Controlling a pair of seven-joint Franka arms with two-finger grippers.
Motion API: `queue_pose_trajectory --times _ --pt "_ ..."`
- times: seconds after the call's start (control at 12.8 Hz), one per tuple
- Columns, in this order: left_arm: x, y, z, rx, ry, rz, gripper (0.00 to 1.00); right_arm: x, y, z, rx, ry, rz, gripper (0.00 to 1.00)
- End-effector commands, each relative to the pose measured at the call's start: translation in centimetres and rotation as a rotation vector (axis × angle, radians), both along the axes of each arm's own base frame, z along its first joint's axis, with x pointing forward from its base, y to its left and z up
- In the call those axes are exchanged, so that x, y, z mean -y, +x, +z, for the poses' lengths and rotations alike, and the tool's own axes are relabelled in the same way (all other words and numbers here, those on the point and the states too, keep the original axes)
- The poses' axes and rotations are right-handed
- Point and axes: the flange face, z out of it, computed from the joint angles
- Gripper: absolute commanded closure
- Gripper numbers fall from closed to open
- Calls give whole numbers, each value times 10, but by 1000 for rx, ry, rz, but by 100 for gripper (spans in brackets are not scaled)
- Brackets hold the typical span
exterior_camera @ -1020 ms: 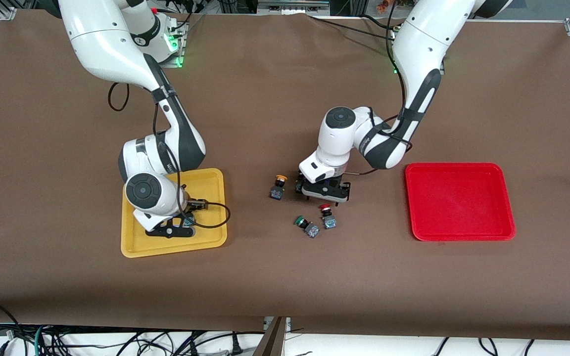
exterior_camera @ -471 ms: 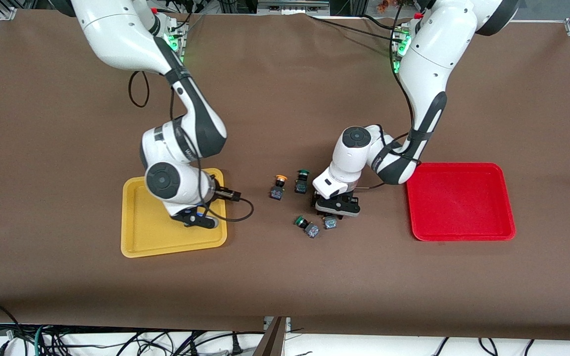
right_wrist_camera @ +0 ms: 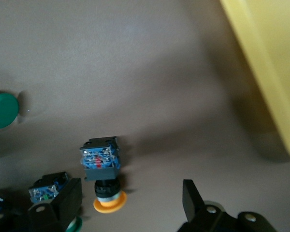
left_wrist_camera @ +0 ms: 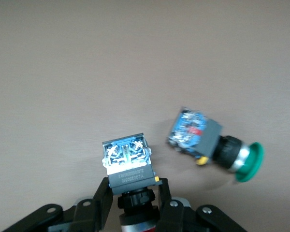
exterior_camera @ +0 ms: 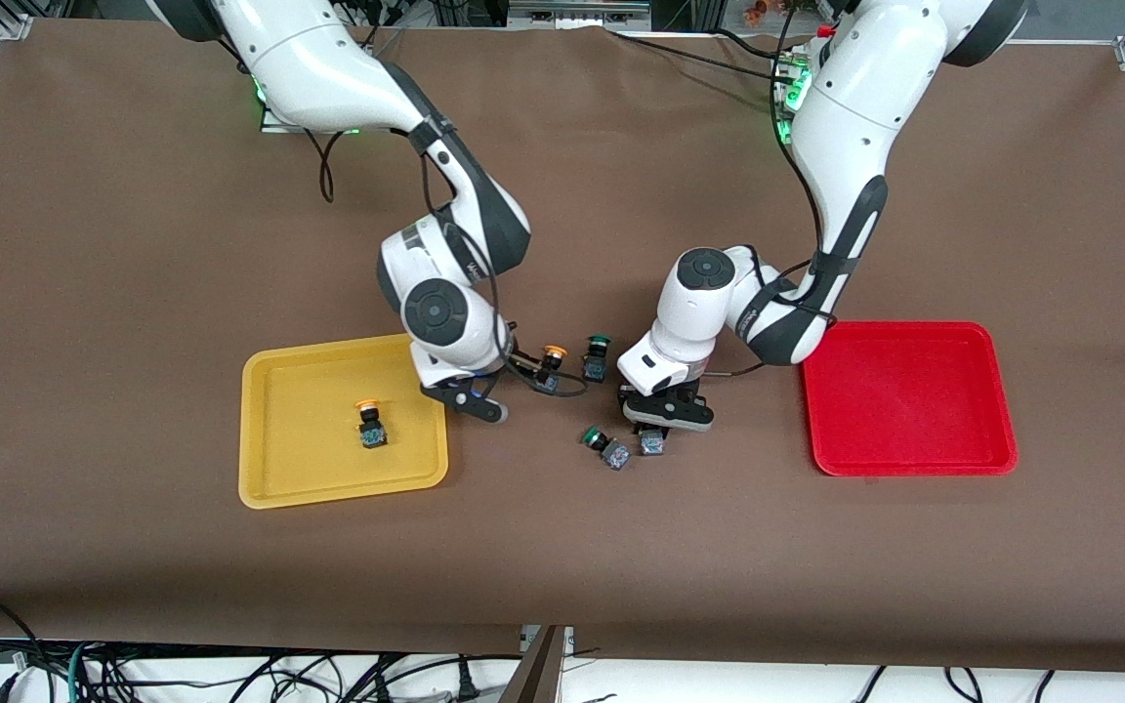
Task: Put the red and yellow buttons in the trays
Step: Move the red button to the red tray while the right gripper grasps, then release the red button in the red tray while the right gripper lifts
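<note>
**Lift the red one clean, line up on the yellow one**

Nearest the front camera, a green-capped switch (exterior_camera: pixel 607 448) lies on its side on the bench (exterior_camera: pixel 562 547), just at 9 o'clock of the red button (exterior_camera: pixel 652 442). The left gripper (exterior_camera: pixel 666 418) is down on that red button. In the left wrist view its fingers (left_wrist_camera: pixel 102 200) pinch the collar under the dark body from both sides.

The grip sits low on a narrow neck, so the lift should go straight up before any sideways travel. That way the body does not swing and clip the green neighbour. The red tray (exterior_camera: pixel 1002 391), bare as far as I can see, waits at 3 o'clock of the left gripper. A level carry and a low release should keep the button from bouncing over the rim.

A little farther off, one yellow button (exterior_camera: pixel 371 424) stands inside the yellow tray (exterior_camera: pixel 270 478). The right gripper (exterior_camera: pixel 473 402) hovers over the bench just off that tray's corner, its fingers spread.

The loose yellow button (exterior_camera: pixel 551 365) stands at 2 o'clock of it, and a second green switch (exterior_camera: pixel 597 357) stands close at 3 o'clock of that. The approach should centre the spread fingers on the yellow button alone, closing across the side away from the green switch.
</note>
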Motion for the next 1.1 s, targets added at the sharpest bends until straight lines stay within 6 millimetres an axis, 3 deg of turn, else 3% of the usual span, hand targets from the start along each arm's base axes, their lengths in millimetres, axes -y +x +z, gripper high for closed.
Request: queue_pose_trajectory --times 0.0,0.16,0.31,0.39,0.47,0.63,0.71,0.78,0.86,0.94,1.02 --pt "-30 -8 78 -66 266 -61 97 -15 -12 -16 15 9 -54 7" --pt "-58 -12 121 -178 445 -157 96 -23 -18 -26 15 7 -67 7" --pt "-120 2 137 -292 526 -269 96 -32 -24 -36 27 11 -82 7" --pt "-157 13 132 -343 520 -315 96 -39 -29 -40 36 16 -91 7" --pt "-188 22 119 -380 502 -341 96 -42 -33 -46 38 14 -88 7" --pt "-243 29 66 -372 441 -371 98 -39 -37 -56 44 4 -85 14" --pt "-264 21 37 -302 383 -393 98 -38 -39 -59 47 -2 -72 26" --pt "-271 12 16 -237 340 -415 93 -35 -38 -60 49 -6 -57 43" --pt "-276 11 9 -231 329 -412 69 -33 -36 -57 52 -4 -25 66" --pt "-275 12 11 -227 328 -412 1 -26 -30 -49 45 -11 -11 80" --pt "-275 14 15 -219 330 -412 0 -10 -22 -39 4 -35 -11 81"
